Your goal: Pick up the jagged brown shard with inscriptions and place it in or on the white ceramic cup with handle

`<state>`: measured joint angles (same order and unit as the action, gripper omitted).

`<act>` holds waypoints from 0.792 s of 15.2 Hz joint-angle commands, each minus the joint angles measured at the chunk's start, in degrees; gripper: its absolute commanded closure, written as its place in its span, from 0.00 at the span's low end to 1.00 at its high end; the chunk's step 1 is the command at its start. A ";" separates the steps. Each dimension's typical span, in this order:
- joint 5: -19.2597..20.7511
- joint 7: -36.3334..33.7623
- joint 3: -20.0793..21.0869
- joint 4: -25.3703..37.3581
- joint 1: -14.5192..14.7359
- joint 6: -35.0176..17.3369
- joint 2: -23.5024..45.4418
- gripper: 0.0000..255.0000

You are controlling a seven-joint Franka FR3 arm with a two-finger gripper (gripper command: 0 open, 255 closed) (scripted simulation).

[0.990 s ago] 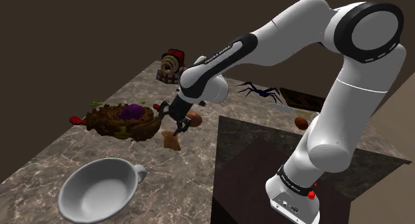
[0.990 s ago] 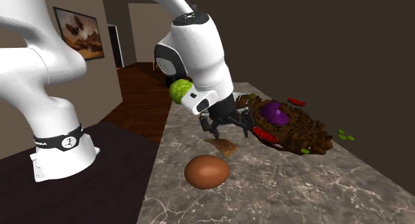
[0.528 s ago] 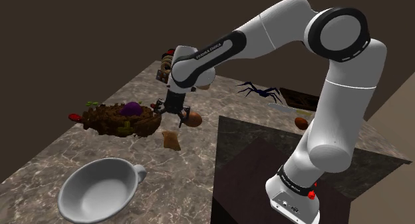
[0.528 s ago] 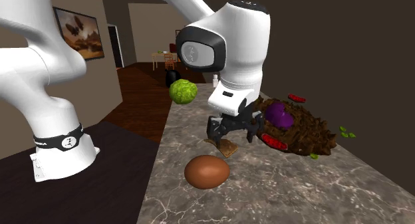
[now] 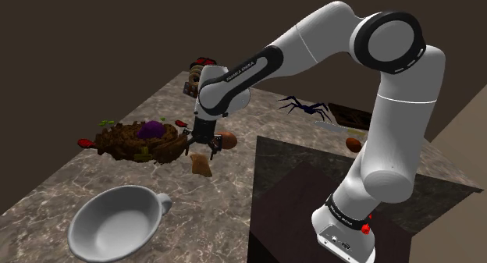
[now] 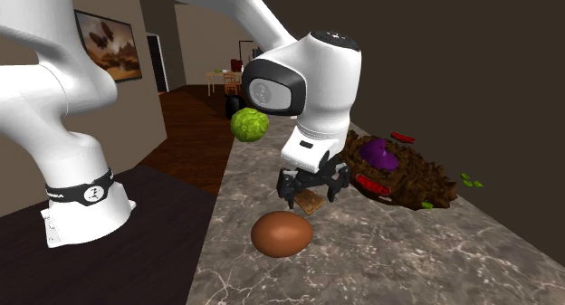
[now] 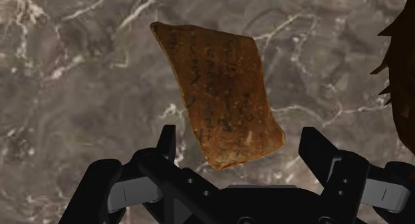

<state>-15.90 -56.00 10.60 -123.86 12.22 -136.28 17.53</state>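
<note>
The jagged brown shard (image 5: 202,165) with dark inscriptions lies flat on the marble counter, also seen as shard (image 6: 312,203) and shard (image 7: 223,100). My black gripper (image 5: 198,150) points straight down just above it, open. In the wrist view the gripper (image 7: 239,141) has its fingers (image 7: 167,141) apart on either side of the shard's near end, not touching it. From the side, the gripper (image 6: 312,191) hovers low over the shard. The white cup (image 5: 87,211) with a handle stands empty near the counter's front in the shoulder view.
A brown twig nest (image 5: 140,141) with a purple piece lies right beside the gripper. A brown egg (image 6: 281,233) rests close to the shard, a green ball (image 6: 249,124) farther back. A dark spider figure (image 5: 304,107) and stacked objects (image 5: 200,74) sit at the far end.
The hand has turned to point straight down and sunk over the shard. The shard, cup and egg have stayed in place.
</note>
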 commanded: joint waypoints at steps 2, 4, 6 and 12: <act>0.00 0.00 0.01 -0.03 0.01 -0.03 0.00 0.00; -0.01 0.01 0.01 -0.04 0.01 -0.03 0.00 1.00; 0.00 0.00 0.01 -0.03 0.01 -0.03 0.00 1.00; 0.00 0.00 0.01 -0.03 0.01 -0.03 0.00 1.00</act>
<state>-15.90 -56.00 10.61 -123.89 12.23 -136.30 17.53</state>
